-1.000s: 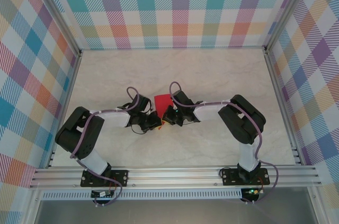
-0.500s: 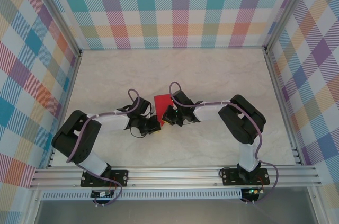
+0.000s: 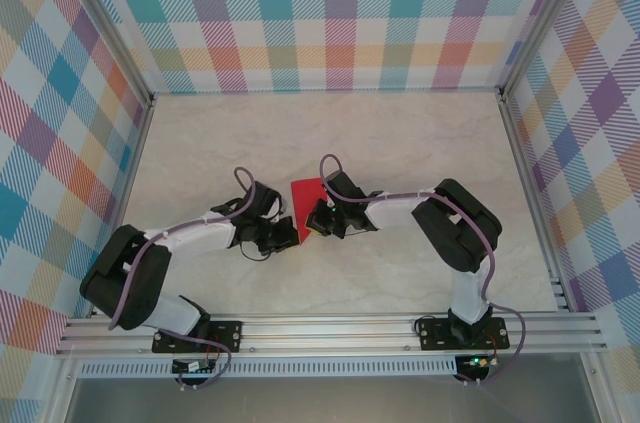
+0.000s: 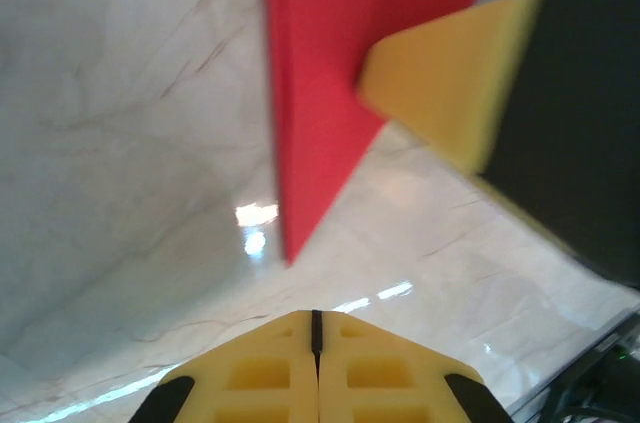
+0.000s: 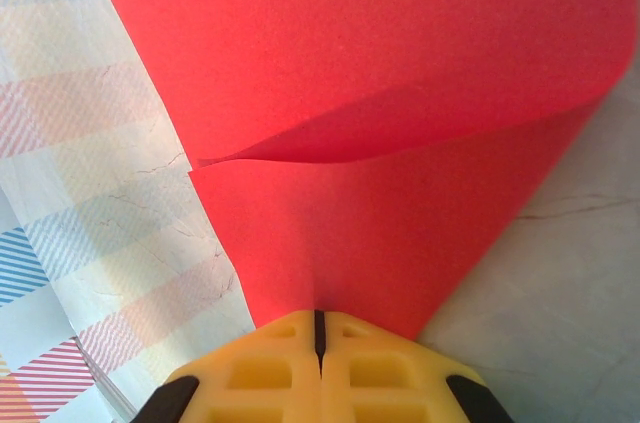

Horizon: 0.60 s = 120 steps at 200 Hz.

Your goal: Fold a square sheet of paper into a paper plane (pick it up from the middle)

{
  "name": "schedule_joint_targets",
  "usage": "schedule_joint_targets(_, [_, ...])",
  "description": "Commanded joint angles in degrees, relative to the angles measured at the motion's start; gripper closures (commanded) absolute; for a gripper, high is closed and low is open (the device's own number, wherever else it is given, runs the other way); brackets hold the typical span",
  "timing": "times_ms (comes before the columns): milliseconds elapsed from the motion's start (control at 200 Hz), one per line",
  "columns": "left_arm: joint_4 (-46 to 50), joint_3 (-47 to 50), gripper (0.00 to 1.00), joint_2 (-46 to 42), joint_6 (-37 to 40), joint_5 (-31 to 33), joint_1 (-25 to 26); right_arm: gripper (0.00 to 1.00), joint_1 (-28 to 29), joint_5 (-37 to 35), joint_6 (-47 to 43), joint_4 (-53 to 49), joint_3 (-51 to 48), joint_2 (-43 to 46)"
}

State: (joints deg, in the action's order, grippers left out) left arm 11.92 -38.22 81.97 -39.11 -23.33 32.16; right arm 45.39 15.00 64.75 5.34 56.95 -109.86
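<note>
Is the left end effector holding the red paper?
No, the left end effector is shut on nothing; the red paper sits ahead of it, apart.

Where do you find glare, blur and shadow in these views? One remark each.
Left wrist view: bright glare patches on the marble table; the red paper and the right gripper's yellow finger are blurred. Right wrist view: the red paper curls over, shading itself darkly. Top external view: even light, faint shadows beside the arms.
</note>
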Motion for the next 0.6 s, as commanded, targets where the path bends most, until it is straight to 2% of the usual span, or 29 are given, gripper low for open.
schedule_joint_targets(0, [-3.4, -1.6, 0.95, -0.8, -2.1, 2.4, 0.6, 0.97, -0.1, -1.3, -0.5, -3.0, -0.4, -0.3])
schedule_joint_targets(285, [-7.7, -1.5, 0.97, 7.3, -2.7, 1.1, 0.6, 0.97, -0.6, 0.1, -0.7, -2.2, -0.7, -0.3])
schedule_joint_targets(595, [-8.7, -1.9, 0.97, 9.4, -2.4, 2.2, 0.6, 0.97, -0.7, 1.5, -2.8, -2.6, -0.1, -0.4])
